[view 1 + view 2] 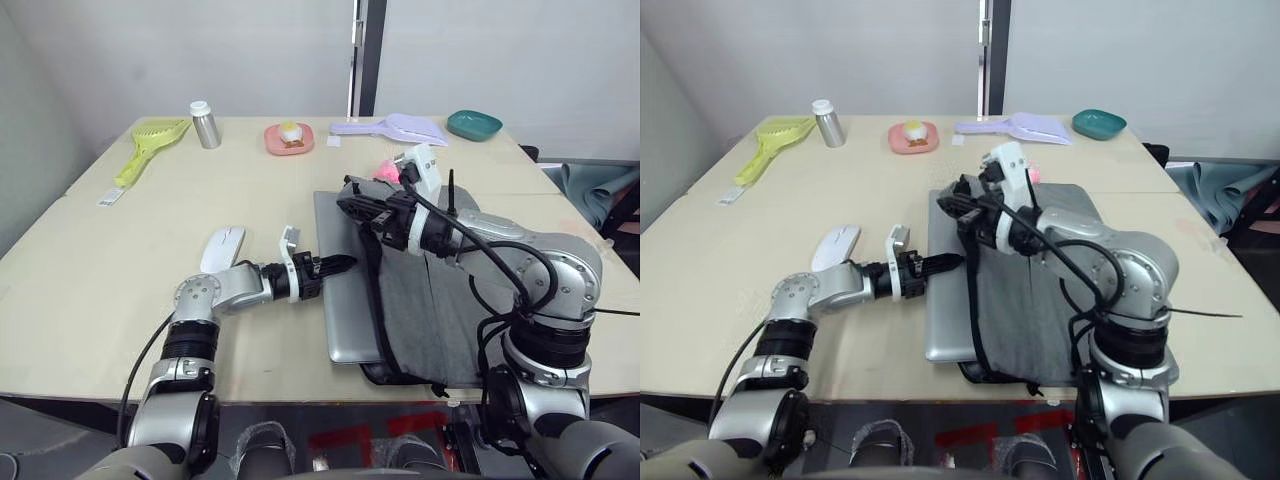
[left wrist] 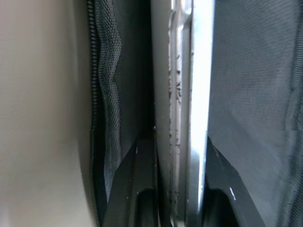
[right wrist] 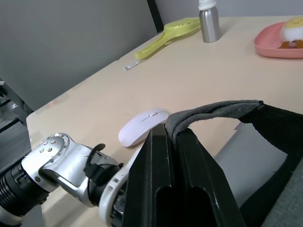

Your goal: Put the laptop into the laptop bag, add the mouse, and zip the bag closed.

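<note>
Claw on my left (image 1: pixel 340 265): two black fingers pinched on the thin silver-grey edge of the laptop (image 1: pixel 345 300), one finger above the metal, one below. Laptop is held up off the tan surface (image 1: pixel 150 250) by its left edge, its left strip bare, the rest tucked inside the laptop bag (image 1: pixel 430 320), grey woven fabric with black edging. Black zipper teeth and mesh lining run beside the laptop edge in my left wrist view.

Right claw (image 1: pixel 350 198): fingers clamped on the grey fabric edge of the bag, holding the top flap raised.

Mouse (image 1: pixel 222 248), smooth white oval, sits on the surface just beyond my left forearm, apart from the bag. Pink plush charm (image 1: pixel 385 172) beyond the bag's far edge.
</note>
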Motion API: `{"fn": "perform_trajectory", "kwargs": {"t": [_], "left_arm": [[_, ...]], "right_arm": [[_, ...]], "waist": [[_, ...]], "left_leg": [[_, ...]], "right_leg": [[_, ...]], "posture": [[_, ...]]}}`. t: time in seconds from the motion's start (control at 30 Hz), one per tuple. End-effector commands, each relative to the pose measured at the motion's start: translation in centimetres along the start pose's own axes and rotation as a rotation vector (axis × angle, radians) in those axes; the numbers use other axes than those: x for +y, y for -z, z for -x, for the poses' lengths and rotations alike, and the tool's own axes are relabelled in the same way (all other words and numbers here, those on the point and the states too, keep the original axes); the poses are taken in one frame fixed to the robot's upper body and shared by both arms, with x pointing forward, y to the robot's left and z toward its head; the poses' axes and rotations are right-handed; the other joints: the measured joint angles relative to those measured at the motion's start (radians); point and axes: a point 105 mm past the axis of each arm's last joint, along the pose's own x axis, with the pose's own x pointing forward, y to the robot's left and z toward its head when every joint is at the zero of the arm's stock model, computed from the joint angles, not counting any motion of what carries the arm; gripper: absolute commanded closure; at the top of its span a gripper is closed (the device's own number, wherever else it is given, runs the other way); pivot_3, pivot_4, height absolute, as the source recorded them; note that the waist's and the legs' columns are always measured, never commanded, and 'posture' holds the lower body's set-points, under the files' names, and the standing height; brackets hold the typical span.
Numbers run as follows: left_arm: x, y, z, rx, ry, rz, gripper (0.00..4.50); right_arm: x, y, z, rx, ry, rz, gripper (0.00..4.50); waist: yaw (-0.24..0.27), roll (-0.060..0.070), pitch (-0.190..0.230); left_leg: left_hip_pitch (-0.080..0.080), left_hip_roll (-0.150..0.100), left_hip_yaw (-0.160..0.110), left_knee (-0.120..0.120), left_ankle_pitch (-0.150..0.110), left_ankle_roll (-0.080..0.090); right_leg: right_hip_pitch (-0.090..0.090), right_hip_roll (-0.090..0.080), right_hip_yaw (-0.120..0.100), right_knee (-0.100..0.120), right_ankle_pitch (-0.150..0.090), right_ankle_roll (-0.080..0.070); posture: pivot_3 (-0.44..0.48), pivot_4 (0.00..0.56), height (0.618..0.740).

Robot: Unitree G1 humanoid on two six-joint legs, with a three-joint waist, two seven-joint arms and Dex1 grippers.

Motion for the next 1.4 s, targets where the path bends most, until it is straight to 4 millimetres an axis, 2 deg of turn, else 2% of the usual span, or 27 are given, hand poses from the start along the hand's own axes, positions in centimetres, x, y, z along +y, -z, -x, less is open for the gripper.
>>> {"fn": "perform_trajectory", "kwargs": {"t": [0.03, 0.23, 0.7, 0.97, 1.1, 1.17, 1.4], "left_arm": [[-2.5, -0.9, -1.1, -0.042, 0.049, -0.089, 4.19], [-2.9, 0.6, -2.8, -0.002, 0.068, -0.087, 4.19], [-1.9, 2.2, -5.0, 0.137, -0.002, -0.091, 4.19], [-2.6, 2.2, -5.3, 0.157, 0.060, -0.077, 4.19], [-2.6, 2.0, -5.2, 0.160, 0.065, -0.073, 4.19], [-2.5, 2.0, -5.0, 0.168, 0.062, -0.079, 4.19], [-2.3, 1.1, -4.1, 0.140, 0.043, -0.087, 4.19]], "right_arm": [[1.5, -1.0, -0.2, -0.053, -0.057, 0.032, 4.47], [2.0, -0.7, -0.6, -0.051, -0.074, 0.018, 4.47], [2.0, -0.5, -0.5, -0.045, -0.077, 0.006, 4.47], [3.3, -1.0, -0.6, -0.067, -0.169, -0.016, 4.47], [4.8, -0.8, -0.6, -0.056, -0.305, -0.024, 4.47], [4.8, 0.1, -0.9, -0.002, -0.316, -0.003, 4.47], [2.3, -0.4, -2.6, 0.032, -0.299, 0.054, 4.47]], "waist": [[0.000, 0.000, 0.000], [-0.001, 0.000, 0.000], [0.001, 0.000, 0.000], [0.001, 0.000, 0.000], [0.001, 0.000, 0.000], [-0.001, 0.000, 0.000], [-0.001, 0.000, 0.000]], "left_leg": [[0.000, 0.000, 0.000, 0.000, 0.000, 0.000], [0.000, 0.000, 0.000, 0.000, 0.000, 0.000], [0.000, -0.001, 0.000, 0.000, 0.000, 0.000], [0.000, -0.001, 0.000, 0.000, 0.000, 0.000], [0.000, -0.001, 0.000, 0.000, 0.000, 0.000], [0.000, -0.001, 0.000, 0.000, 0.000, 0.000], [0.000, -0.001, 0.000, 0.000, 0.001, 0.000]], "right_leg": [[0.000, 0.000, 0.000, 0.000, 0.000, 0.000], [0.000, 0.000, 0.000, 0.000, 0.000, 0.001], [0.001, -0.001, 0.000, -0.001, 0.001, 0.001], [0.001, -0.001, 0.000, -0.001, 0.001, 0.002], [0.001, -0.001, 0.000, -0.001, 0.001, 0.002], [0.001, -0.001, 0.000, -0.001, 0.001, 0.002], [0.001, -0.001, 0.000, 0.000, 0.001, 0.001]], "posture": [[0.000, 0.150, 0.740], [0.000, 0.150, 0.740], [0.000, 0.150, 0.740], [0.000, 0.150, 0.740], [0.000, 0.150, 0.740], [0.000, 0.150, 0.740], [0.000, 0.150, 0.740]]}}
